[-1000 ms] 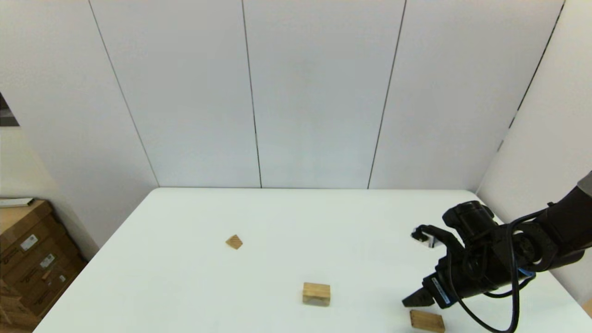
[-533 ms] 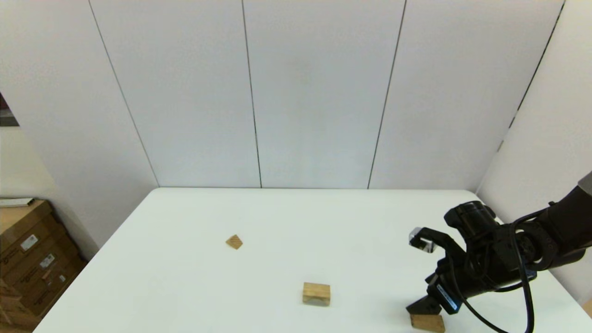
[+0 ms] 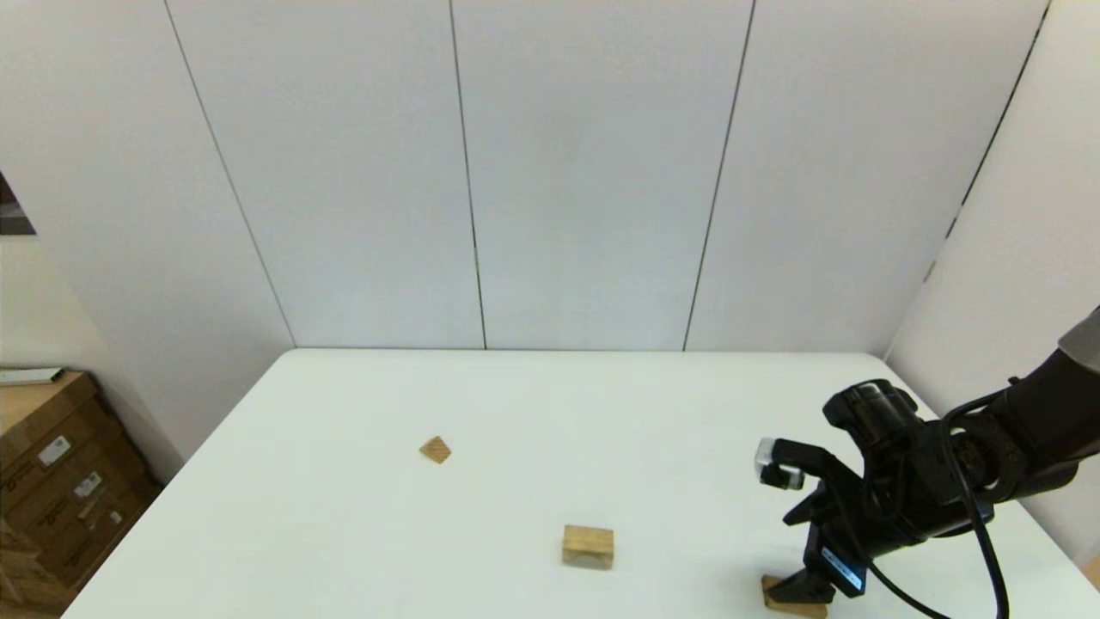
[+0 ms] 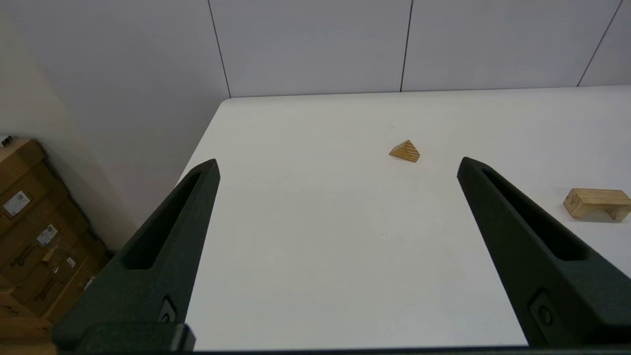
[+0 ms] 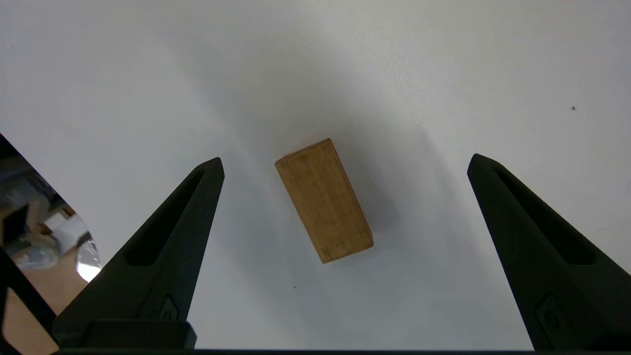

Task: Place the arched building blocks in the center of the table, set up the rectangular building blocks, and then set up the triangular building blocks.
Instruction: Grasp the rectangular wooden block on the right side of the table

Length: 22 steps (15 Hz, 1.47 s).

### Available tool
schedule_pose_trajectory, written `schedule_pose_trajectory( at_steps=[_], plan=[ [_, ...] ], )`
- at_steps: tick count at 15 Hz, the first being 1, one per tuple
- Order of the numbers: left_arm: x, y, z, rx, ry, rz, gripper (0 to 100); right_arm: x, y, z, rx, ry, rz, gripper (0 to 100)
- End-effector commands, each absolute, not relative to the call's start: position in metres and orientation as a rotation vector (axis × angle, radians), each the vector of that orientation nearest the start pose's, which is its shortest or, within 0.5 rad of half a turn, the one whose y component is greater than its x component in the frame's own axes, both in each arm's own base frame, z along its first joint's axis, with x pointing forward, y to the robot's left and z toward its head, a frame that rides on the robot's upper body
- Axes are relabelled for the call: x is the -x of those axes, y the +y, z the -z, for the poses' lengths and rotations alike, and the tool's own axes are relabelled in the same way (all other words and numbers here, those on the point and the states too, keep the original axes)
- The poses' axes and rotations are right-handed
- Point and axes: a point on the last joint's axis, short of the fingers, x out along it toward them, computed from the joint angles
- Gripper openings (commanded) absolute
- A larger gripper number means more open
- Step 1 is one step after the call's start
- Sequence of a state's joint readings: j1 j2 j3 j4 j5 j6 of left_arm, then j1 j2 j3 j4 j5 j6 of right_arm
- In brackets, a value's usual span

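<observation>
The rectangular block point(image 5: 323, 199), a flat tan slab, lies flat on the table point(image 3: 516, 404) near its front right edge. My right gripper point(image 5: 345, 159) hangs open just above it, pointing down, with one finger on either side and apart from it. From the head camera this gripper point(image 3: 803, 591) covers part of the slab point(image 3: 786, 605). The arched block point(image 3: 588, 547) rests near the front middle, its hollow facing down point(image 4: 596, 203). The triangular block point(image 3: 436, 449) sits farther back on the left point(image 4: 404, 151). My left gripper point(image 4: 339, 161) is open and empty, held back over the table's left front.
Cardboard boxes point(image 3: 51, 481) stand on the floor beyond the table's left edge. White wall panels rise behind the table and along its right side. Past the table's front edge, clutter on the floor point(image 5: 44, 246) is in view.
My right gripper has come down and tipped more steeply over the rectangular slab, now covering part of it in the head view. The blocks have not moved.
</observation>
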<state>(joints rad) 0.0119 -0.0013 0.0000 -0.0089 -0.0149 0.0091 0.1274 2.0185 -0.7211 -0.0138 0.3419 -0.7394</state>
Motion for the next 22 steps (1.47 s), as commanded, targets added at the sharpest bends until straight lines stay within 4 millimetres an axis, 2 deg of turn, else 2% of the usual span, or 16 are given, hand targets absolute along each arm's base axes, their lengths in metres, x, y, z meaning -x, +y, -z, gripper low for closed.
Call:
schedule_pose_trajectory(
  at_steps=[1,7,11,18,22],
  plan=[
    [0.023,-0.001,-0.076,-0.009,-0.006,0.003,100,-0.272,0.042,-0.026,0.524,1.093,-0.892,100],
    [0.023,-0.001,-0.076,-0.009,-0.006,0.003,100,-0.271,0.041,-0.028,0.586,1.104,-0.912,100],
    [0.023,-0.001,-0.076,-0.009,-0.006,0.003,100,-0.275,0.028,-0.035,0.528,1.093,-0.844,100],
    [0.023,-0.001,-0.076,-0.009,-0.006,0.003,100,-0.271,0.026,-0.049,0.224,1.147,-0.645,100],
    [0.023,-0.001,-0.076,-0.009,-0.006,0.002,100,-0.247,0.025,-0.069,0.004,1.163,-0.491,100]
  ],
)
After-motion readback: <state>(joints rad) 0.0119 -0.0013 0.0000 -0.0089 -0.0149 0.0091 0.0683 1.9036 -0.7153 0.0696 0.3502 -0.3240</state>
